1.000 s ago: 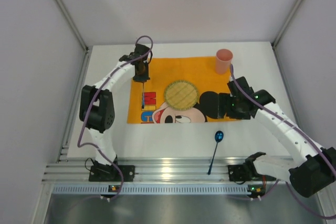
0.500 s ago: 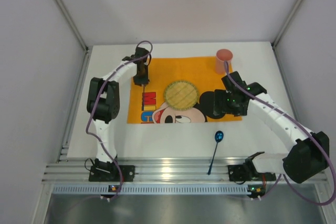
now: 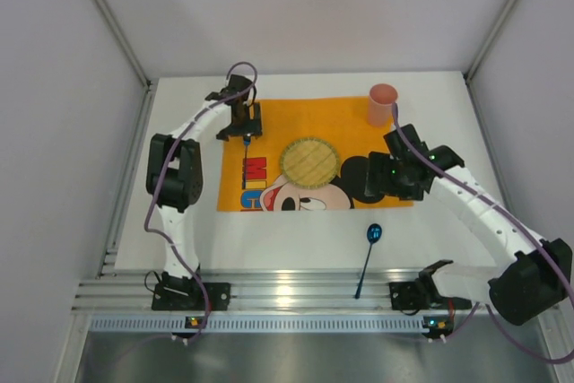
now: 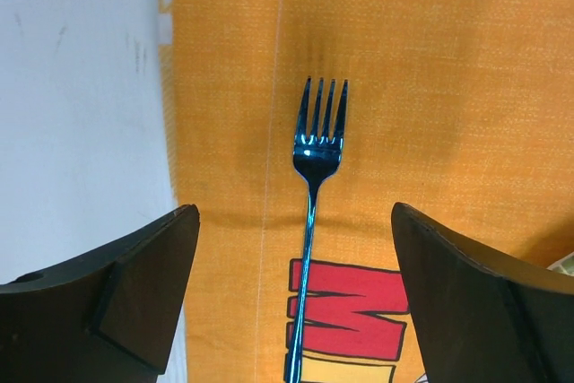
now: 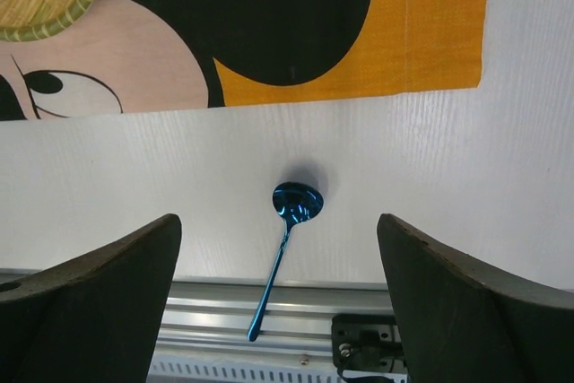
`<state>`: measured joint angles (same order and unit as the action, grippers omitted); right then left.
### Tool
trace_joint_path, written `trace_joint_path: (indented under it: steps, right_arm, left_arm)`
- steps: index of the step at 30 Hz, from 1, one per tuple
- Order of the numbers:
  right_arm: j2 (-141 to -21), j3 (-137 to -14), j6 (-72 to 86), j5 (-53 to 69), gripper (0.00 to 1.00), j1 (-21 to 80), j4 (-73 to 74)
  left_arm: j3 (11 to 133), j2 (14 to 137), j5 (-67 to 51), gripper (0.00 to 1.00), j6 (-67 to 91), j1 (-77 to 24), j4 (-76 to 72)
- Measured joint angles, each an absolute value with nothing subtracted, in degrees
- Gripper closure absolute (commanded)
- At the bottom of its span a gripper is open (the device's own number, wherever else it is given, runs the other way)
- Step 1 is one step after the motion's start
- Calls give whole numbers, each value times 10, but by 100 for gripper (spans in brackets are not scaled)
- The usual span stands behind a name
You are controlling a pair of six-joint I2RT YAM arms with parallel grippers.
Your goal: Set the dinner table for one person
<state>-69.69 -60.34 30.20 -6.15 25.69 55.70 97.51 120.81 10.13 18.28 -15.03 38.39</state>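
Observation:
A blue fork (image 4: 313,213) lies flat on the left part of the orange cartoon-mouse placemat (image 4: 430,60), tines pointing away. My left gripper (image 4: 294,248) hovers over its handle, open, its dark fingers (image 4: 143,284) well apart on either side and not touching it. In the top view the left gripper (image 3: 246,125) sits at the placemat's far left, with the fork (image 3: 244,168) just below it. A blue spoon (image 5: 294,205) lies on the white dinner table (image 5: 448,177) near the front rail. My right gripper (image 5: 278,235) hangs open high above the spoon (image 3: 371,238).
A round green woven plate (image 3: 309,161) rests in the middle of the placemat (image 3: 296,118). A pink cup (image 3: 383,103) stands at the placemat's far right corner. The aluminium rail (image 3: 287,293) runs along the near edge; the spoon's handle reaches over it.
The left gripper has opened over the fork, which still lies on the placemat. The right gripper has shifted slightly over the placemat's right edge.

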Motion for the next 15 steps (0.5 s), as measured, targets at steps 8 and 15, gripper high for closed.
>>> trace_joint_path:
  steps: [8, 15]
  right_arm:
    - [-668, -524, 326, -7, 8, 257, 553]
    - [-653, -436, 349, 58, 8, 257, 528]
  left_arm:
    - [952, 1124, 119, 10, 203, -150, 397]
    - [858, 994, 113, 11, 218, -150, 414]
